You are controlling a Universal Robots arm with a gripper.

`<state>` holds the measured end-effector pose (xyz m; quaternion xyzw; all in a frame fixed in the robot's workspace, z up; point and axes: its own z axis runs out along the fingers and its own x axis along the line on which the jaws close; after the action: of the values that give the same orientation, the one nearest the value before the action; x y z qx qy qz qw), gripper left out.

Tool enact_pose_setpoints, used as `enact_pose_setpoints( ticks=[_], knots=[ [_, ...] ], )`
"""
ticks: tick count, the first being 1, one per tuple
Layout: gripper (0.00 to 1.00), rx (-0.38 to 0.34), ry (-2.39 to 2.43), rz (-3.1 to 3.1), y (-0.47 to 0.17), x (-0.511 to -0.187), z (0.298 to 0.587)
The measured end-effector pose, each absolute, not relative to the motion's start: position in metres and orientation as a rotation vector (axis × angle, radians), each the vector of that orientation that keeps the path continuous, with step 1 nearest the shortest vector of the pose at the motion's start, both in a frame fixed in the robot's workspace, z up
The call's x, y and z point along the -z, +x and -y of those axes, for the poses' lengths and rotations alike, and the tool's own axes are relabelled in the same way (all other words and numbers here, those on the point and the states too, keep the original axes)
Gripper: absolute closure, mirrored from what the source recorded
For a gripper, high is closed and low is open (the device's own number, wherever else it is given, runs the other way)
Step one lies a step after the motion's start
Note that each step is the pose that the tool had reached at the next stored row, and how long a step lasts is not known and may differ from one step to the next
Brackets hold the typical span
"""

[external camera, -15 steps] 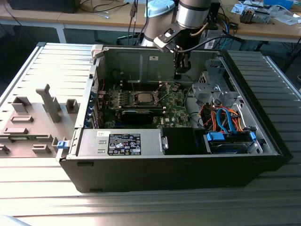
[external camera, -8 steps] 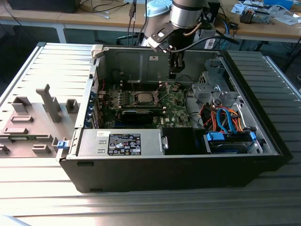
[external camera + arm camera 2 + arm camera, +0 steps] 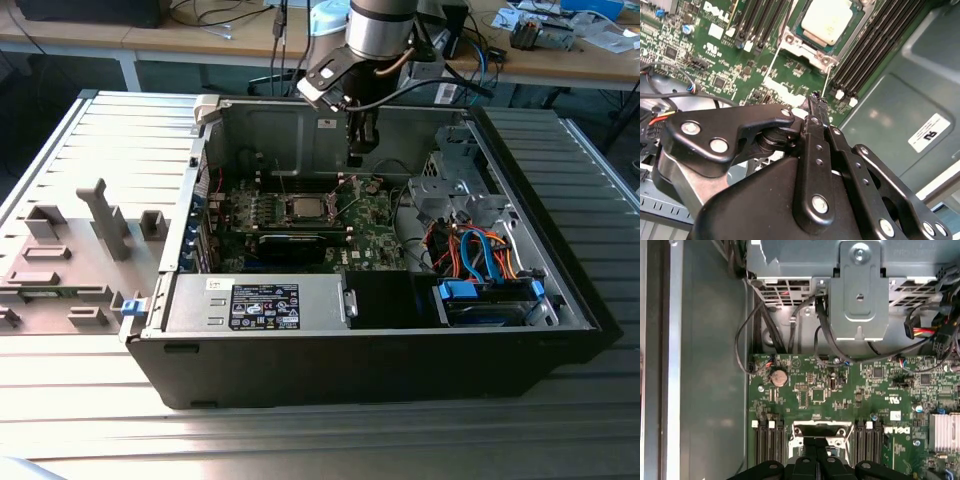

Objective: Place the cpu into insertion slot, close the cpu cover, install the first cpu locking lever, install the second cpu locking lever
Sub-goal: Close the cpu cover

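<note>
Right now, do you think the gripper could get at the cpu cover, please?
Probably yes: the gripper hangs over the green board close to the cpu cover, and the case is open with nothing between them.

A broad table (image 3: pixel 300 440) of ribbed silver-grey metal slats carries everything here, its grooves running across the exterior view from left to right. A black computer case (image 3: pixel 350 365) lies on its side near the middle, open face up. Just beside it, on the exterior view's left, a flat grey panel (image 3: pixel 60 275) rests on the slats, with grey plastic fittings standing up from it and a small blue clip (image 3: pixel 128 305) at its near corner. The slats run on in front of the case.
</note>
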<state>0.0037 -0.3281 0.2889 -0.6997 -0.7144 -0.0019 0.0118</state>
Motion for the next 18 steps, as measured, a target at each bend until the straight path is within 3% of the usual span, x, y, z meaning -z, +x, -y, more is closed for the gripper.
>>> enact_pose_setpoints(
  ticks=[18],
  knots=[
    [0.89,0.011,-2.179,2.225,-0.021,-0.289,0.328]
  ],
)
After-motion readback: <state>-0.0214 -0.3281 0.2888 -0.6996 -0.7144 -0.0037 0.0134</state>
